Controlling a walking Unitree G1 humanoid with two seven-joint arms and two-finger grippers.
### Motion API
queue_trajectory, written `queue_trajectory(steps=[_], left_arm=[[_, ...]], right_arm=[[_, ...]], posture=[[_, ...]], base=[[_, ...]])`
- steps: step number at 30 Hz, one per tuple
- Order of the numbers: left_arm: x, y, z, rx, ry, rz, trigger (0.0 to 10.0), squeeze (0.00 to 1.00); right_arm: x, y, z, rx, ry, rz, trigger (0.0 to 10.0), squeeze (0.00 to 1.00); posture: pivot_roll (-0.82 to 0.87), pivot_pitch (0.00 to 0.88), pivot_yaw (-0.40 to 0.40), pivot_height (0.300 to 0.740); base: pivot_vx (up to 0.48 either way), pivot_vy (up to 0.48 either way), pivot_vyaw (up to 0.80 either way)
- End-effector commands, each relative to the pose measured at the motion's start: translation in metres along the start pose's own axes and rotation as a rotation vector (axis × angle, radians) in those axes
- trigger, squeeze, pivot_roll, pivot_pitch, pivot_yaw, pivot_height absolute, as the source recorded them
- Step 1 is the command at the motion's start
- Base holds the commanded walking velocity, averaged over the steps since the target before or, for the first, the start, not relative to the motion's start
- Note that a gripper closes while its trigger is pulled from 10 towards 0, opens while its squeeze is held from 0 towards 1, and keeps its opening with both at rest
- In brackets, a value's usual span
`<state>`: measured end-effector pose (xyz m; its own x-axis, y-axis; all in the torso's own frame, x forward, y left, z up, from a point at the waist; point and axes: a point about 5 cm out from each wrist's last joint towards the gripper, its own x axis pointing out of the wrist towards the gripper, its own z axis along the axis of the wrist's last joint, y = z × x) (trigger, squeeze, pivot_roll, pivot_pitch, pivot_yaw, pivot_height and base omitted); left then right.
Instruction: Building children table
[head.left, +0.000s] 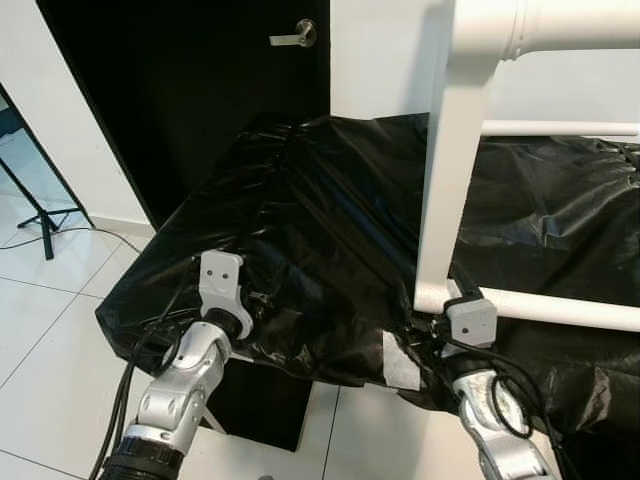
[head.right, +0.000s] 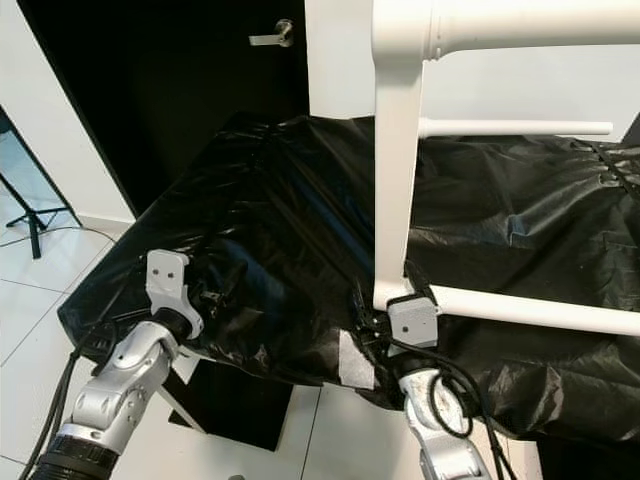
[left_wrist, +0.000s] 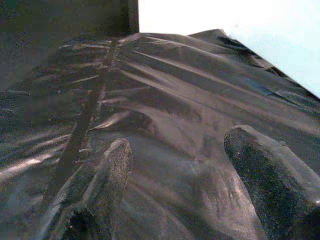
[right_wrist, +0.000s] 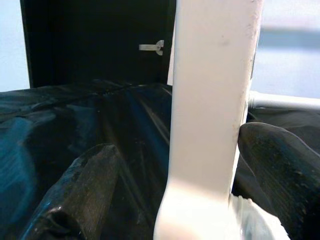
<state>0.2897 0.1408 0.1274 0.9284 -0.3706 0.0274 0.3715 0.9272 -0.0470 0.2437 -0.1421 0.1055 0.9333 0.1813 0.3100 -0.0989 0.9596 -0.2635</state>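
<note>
A white table frame stands on a surface covered in black plastic sheet (head.left: 330, 200). Its upright leg (head.left: 445, 180) meets a low horizontal rail (head.left: 560, 310) at the near edge, and a thick tube (head.left: 570, 25) runs across the top. My right gripper (right_wrist: 177, 140) is open at the foot of that leg, which stands between the two fingers (right_wrist: 85, 185); one finger lies close against it, the other is apart. My left gripper (left_wrist: 177, 145) is open over the sheet's left front corner, with nothing between its fingers (left_wrist: 107, 175).
A dark door (head.left: 180, 80) with a metal handle (head.left: 297, 36) stands behind the covered surface. A tripod foot (head.left: 40, 215) rests on the white tiled floor at far left. A white tape patch (head.left: 400, 360) marks the sheet's front edge.
</note>
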Motion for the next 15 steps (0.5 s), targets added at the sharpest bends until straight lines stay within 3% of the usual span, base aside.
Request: queue_trajectory(steps=[1,9,15], left_arm=[[-0.003,-0.002,-0.007,0.014,0.013,-0.052,10.0,0.0],[-0.004,-0.003,-0.013,0.026,0.0,-0.04,10.0,0.0],[-0.003,0.003,-0.024,0.061,0.031,-0.06,10.0,0.0]], right_arm=[[-0.002,0.001,0.0,0.025,0.002,0.008,10.0,0.0],[-0.005,0.001,-0.002,0.018,0.01,0.013,10.0,0.0],[-0.014,-0.007,0.01,-0.027,-0.028,-0.008,10.0,0.0]], posture=[[-0.01,0.0,0.034,0.74],[-0.01,0.0,0.037,0.74],[-0.05,0.0,0.064,0.74]], base=[[0.0,0.0,0.0],[0.0,0.0,0.0],[0.0,0.0,0.0]])
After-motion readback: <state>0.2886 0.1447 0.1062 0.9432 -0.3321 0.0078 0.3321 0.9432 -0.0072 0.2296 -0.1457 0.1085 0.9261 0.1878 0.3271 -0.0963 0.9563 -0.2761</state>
